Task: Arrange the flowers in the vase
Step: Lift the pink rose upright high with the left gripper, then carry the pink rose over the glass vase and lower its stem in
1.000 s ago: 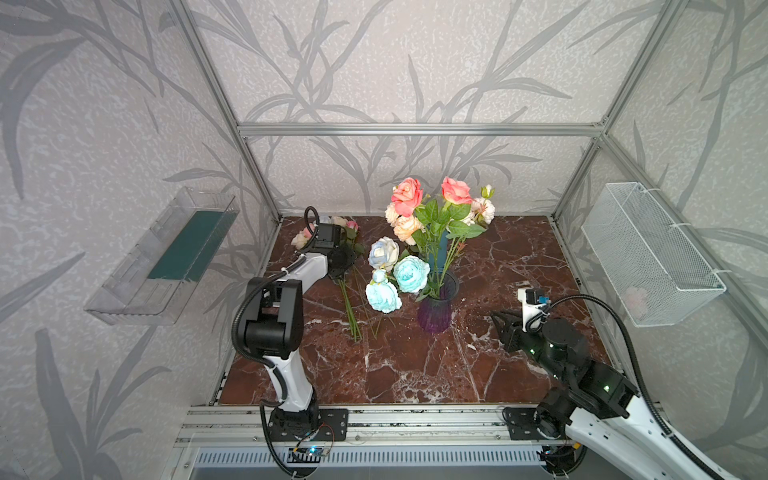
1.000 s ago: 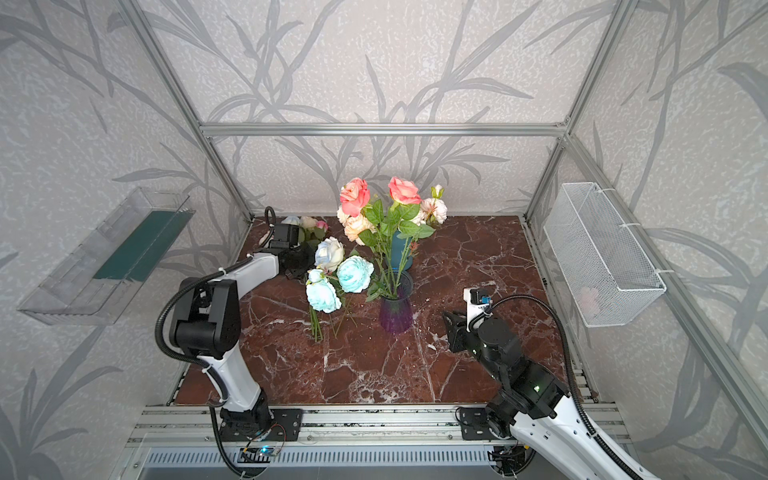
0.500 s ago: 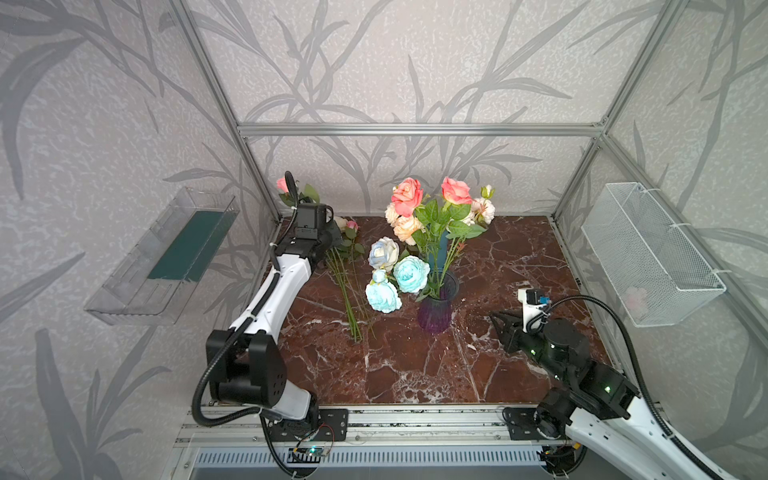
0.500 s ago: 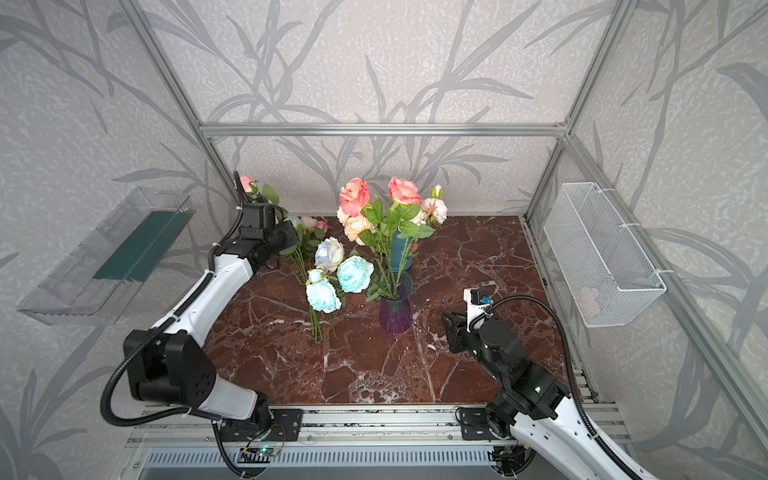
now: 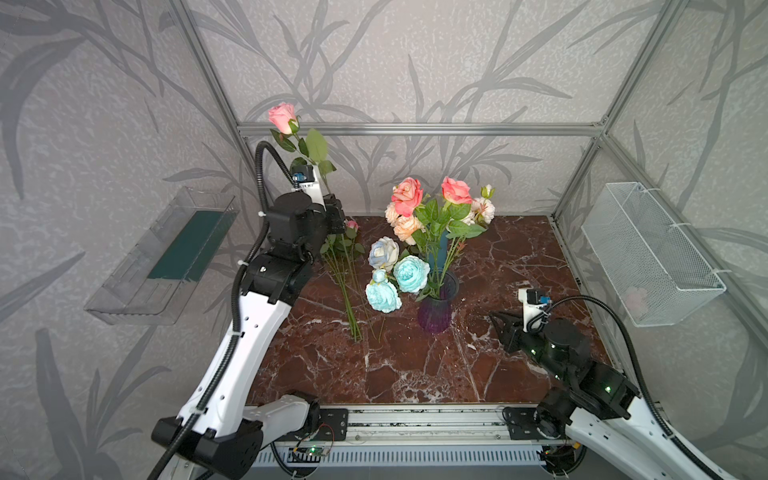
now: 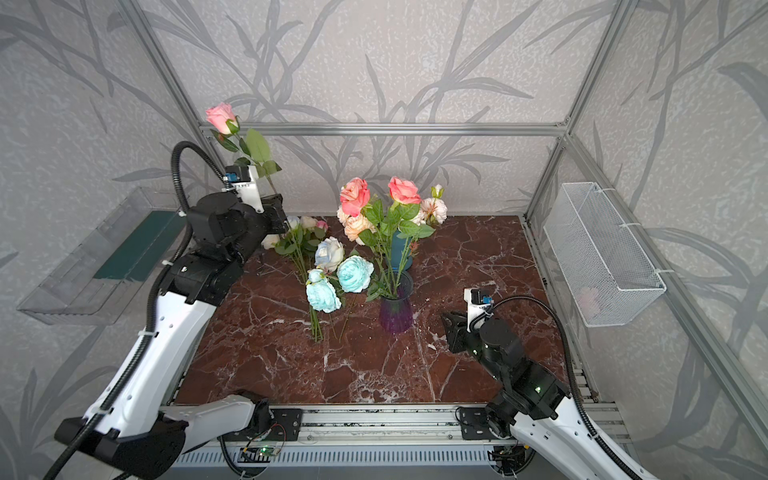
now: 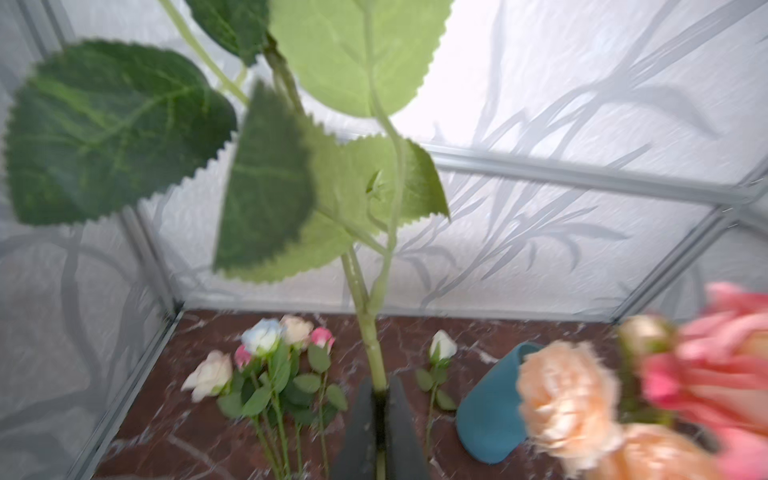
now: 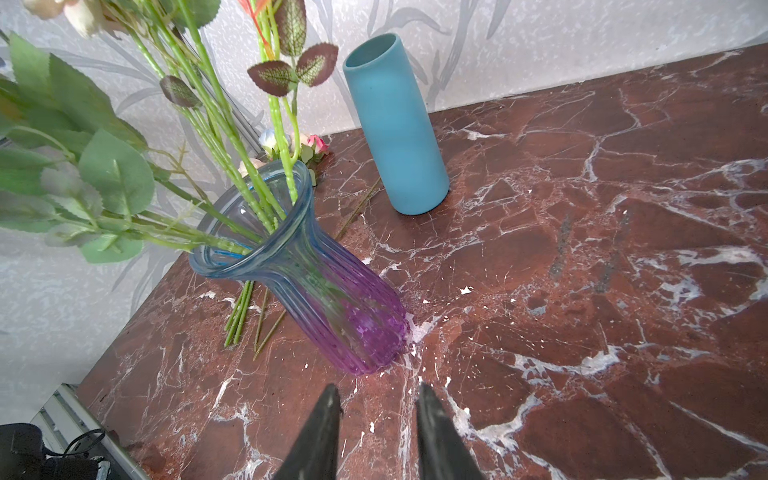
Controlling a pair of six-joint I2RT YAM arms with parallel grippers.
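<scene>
Left wrist view: left claw [image 7: 381, 388] pinches the stem of the pink rose [image 7: 365, 307], held upright. Right claw [image 8: 377, 395] spread, empty, low over the table [image 5: 415, 374], at 3 o'clock from the purple vase [image 5: 434, 313]. Loose flowers [image 5: 345, 266] lie at 10 o'clock from it

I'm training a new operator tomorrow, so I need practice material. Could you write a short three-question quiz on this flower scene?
1. True or false: the left gripper is shut on the stem of a pink rose lifted clear of the table.
2. Pick one: the arranged flowers stand in A) the teal cylinder, B) the purple glass vase, C) the wire basket.
3. Fill the gap: the right gripper, low near the purple glass vase, has its jaws ___ and holds nothing.
Key: 1 true; 2 B; 3 open.
</scene>
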